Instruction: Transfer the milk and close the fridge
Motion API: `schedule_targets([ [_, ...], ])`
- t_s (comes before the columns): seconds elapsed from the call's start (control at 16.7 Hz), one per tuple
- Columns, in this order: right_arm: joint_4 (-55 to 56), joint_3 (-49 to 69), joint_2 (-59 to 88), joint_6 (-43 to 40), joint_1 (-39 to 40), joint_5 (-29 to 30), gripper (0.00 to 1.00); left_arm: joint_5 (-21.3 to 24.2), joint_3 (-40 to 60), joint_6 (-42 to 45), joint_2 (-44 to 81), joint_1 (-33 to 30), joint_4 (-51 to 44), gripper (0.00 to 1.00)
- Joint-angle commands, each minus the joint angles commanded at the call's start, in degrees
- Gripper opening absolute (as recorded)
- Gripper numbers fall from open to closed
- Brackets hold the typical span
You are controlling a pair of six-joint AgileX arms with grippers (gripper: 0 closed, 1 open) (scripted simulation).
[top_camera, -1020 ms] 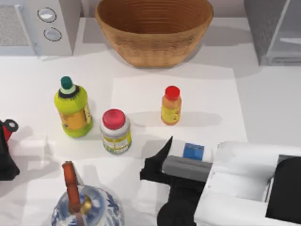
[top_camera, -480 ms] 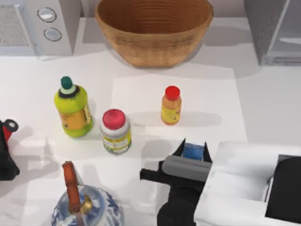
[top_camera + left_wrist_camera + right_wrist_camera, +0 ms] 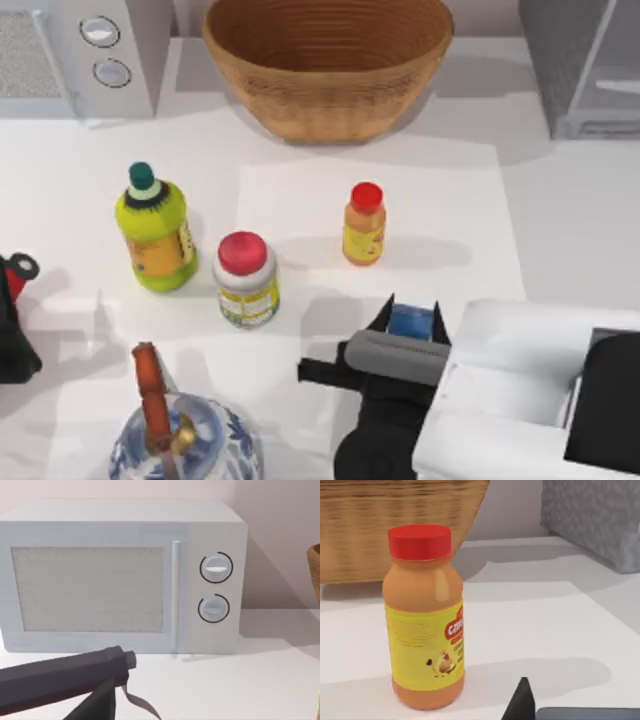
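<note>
The milk (image 3: pixel 411 322), a small carton with a blue top, stands on the white mat near the table's front, right of centre. My right gripper (image 3: pixel 411 317) reaches in from the lower right and is shut on the milk, one dark finger (image 3: pixel 382 314) against each side. In the right wrist view one fingertip (image 3: pixel 522 701) pokes up at the lower edge. The fridge (image 3: pixel 560 60), dark-grey and speckled with a pale front, stands at the back right and also shows as the fridge (image 3: pixel 592 520) in the right wrist view. My left gripper (image 3: pixel 12 325) sits parked at the table's left edge.
A red-capped orange bottle (image 3: pixel 364 225) stands just behind the milk. Left of it are a red-lidded jar (image 3: pixel 245 280) and a yellow-green bottle (image 3: pixel 155 235). A blue-and-white teapot (image 3: pixel 180 440) is at the front left, a wicker basket (image 3: pixel 328 110) at the back centre, and a microwave (image 3: pixel 130 50) at the back left.
A second ago the right gripper's fingers were spread wide, one well left of the milk. They have closed onto the carton's sides. The left arm has not moved.
</note>
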Motion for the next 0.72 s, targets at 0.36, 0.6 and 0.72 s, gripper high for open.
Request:
schedule_targets([
  [0.36, -1.5, -0.4, -2.0, 0.0, 0.2, -0.1, 0.00, 0.0, 0.0, 0.0, 0.0, 0.0, 0.0, 1.00],
  [0.6, -5.7, -1.5, -6.9, 0.3, 0.2, 0.0, 0.00, 0.0, 0.0, 0.0, 0.0, 0.0, 0.0, 1.00],
  [0.72, -6.8, -1.8, -8.1, 0.5, 0.2, -0.1, 0.00, 0.0, 0.0, 0.0, 0.0, 0.0, 0.0, 1.00],
])
